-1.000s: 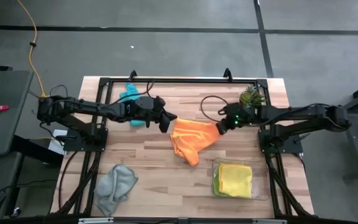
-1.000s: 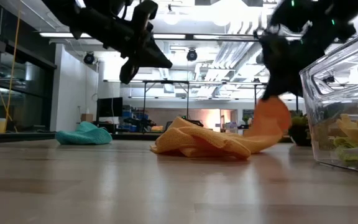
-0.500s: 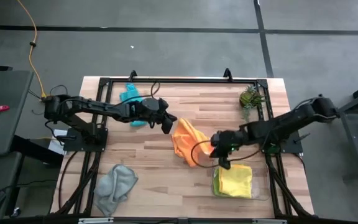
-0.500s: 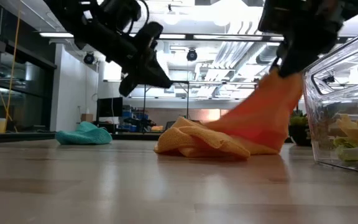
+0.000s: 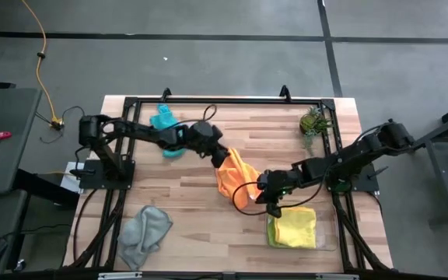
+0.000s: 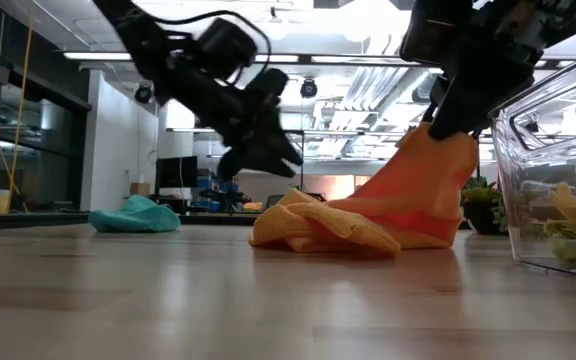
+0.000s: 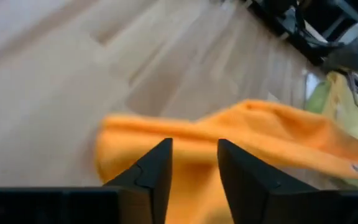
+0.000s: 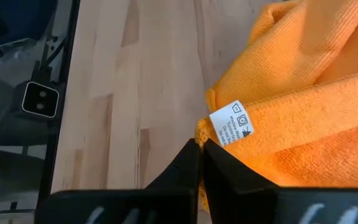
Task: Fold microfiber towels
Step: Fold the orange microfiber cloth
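An orange towel (image 5: 236, 175) lies bunched on the middle of the wooden table, with one corner raised. My right gripper (image 8: 201, 146) is shut on that corner, at the towel's near right side (image 5: 261, 194). My left gripper (image 7: 194, 165) is open and hangs just above the towel's far left edge (image 5: 225, 158), touching nothing in the low view (image 6: 273, 155). A teal towel (image 5: 166, 124) lies in a heap at the far left. A grey towel (image 5: 145, 229) lies crumpled at the near left. My right gripper pinches the orange towel's corner (image 8: 204, 132) between its two fingers, right beside the white care label (image 8: 232, 123). The fingers slant down from the table's right side. The corner is lifted, and the cloth slopes down from it (image 6: 438, 180) to the bunched part on the table (image 6: 308, 232).
A clear plastic tray (image 5: 327, 233) at the near right holds a yellow towel (image 5: 294, 224) on top of a lime green one (image 5: 271, 227). A small potted plant (image 5: 313, 120) stands at the far right. Bare wood lies between the grey towel and the tray.
My right gripper has swung toward the table's near edge and a little left, rolling as it went. It has carried the orange towel's right corner toward the near edge, beside the rest, which stayed bunched. My left gripper has moved right and down toward the towel's far edge and has opened.
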Motion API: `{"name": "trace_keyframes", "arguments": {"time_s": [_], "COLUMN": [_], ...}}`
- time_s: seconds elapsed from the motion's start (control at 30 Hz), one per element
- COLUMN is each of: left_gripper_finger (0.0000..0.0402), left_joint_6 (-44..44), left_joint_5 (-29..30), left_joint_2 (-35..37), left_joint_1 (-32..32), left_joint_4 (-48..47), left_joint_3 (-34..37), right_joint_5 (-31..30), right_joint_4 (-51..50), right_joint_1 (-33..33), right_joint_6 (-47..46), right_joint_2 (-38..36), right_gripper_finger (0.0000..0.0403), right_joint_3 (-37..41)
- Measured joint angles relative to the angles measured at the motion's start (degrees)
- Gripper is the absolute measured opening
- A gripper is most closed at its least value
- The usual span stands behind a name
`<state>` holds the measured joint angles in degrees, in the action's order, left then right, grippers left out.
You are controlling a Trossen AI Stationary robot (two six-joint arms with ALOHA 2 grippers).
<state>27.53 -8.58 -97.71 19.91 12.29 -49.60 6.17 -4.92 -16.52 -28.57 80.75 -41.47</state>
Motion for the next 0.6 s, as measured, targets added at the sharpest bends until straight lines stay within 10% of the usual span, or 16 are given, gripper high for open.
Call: {"name": "trace_keyframes", "arguments": {"time_s": [0.37, 0.6], "left_gripper_finger": [0.0158, 0.0148], "left_joint_6": [-30.2, -54.3], "left_joint_5": [-1.3, 1.5], "left_joint_2": [-15.2, -17.3], "left_joint_1": [4.3, 3.2], "left_joint_4": [-37.0, -42.1], "left_joint_3": [-28.9, -32.9], "right_joint_5": [0.0, -0.1], "right_joint_4": [-0.1, -0.1], "right_joint_1": [0.0, 0.0], "right_joint_6": [-1.1, -1.6], "right_joint_2": [0.0, 0.0], "right_gripper_finger": [0.0000, 0.0000], "right_joint_3": [0.0, 0.0]}}
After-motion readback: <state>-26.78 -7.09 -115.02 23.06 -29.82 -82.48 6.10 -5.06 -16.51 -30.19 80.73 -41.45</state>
